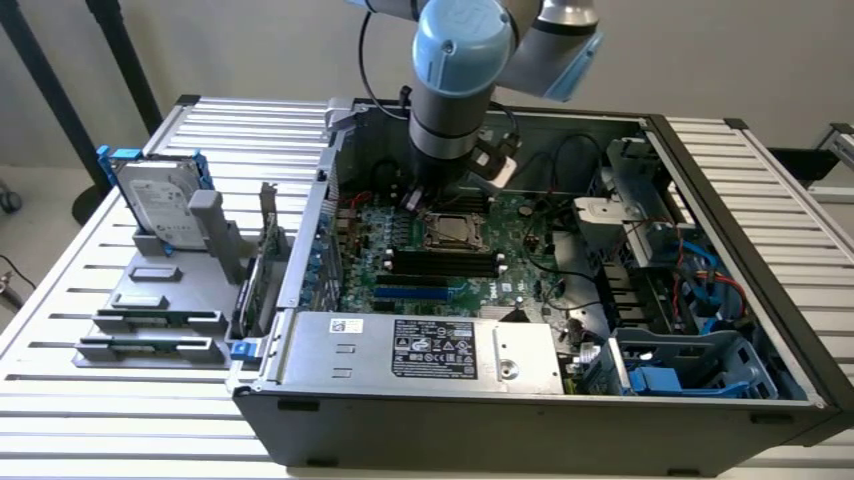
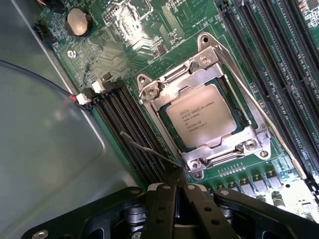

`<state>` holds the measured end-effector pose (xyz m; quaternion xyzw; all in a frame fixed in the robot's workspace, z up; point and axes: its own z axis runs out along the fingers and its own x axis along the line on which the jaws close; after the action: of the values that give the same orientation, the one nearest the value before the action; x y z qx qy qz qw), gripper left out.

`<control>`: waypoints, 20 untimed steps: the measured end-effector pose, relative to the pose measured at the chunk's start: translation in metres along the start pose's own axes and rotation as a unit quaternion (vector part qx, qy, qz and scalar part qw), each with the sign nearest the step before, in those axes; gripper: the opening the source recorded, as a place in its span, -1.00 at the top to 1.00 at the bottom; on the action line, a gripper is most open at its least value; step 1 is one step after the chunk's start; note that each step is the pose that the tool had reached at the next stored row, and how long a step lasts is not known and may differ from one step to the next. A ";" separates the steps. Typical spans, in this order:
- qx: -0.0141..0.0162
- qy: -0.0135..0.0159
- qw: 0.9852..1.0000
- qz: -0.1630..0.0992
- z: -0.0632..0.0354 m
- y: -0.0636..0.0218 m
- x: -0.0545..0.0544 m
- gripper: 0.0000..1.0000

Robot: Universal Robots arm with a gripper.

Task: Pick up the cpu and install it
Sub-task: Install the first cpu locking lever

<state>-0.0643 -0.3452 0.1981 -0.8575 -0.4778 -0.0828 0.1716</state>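
Note:
The cpu (image 2: 200,115) is a flat silver square with printed text. It lies in the motherboard socket with the metal load frame (image 2: 229,144) shut around its edges. In the exterior view the cpu (image 1: 454,230) sits in the middle of the green board inside the open computer case. My gripper (image 2: 175,188) is shut, with its black fingers pressed together and nothing visible between them. Its tips are just beside one corner of the socket, where a thin wire lever (image 2: 149,149) ends. From outside, the gripper (image 1: 431,196) hangs low over the board just behind the socket.
Black memory slots (image 2: 124,129) flank the socket on both sides. A grey power-supply box (image 1: 427,348) fills the case's front. A hard drive in a blue bracket (image 1: 160,205) stands on a grey fixture (image 1: 147,320) at the exterior view's left. Cables and drive bays (image 1: 681,290) crowd the case's right.

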 end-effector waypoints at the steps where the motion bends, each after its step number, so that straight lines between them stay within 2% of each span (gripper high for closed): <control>1: 0.000 0.000 1.000 0.000 0.0001 0.0004 0.000 0.79; 11: -0.003 -0.005 1.000 0.000 0.0008 0.0052 0.004 0.79; 20: -0.004 -0.007 1.000 0.000 0.0024 0.0050 0.006 0.79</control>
<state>-0.0567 -0.3417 0.1967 -0.8589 -0.4785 -0.0789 0.1647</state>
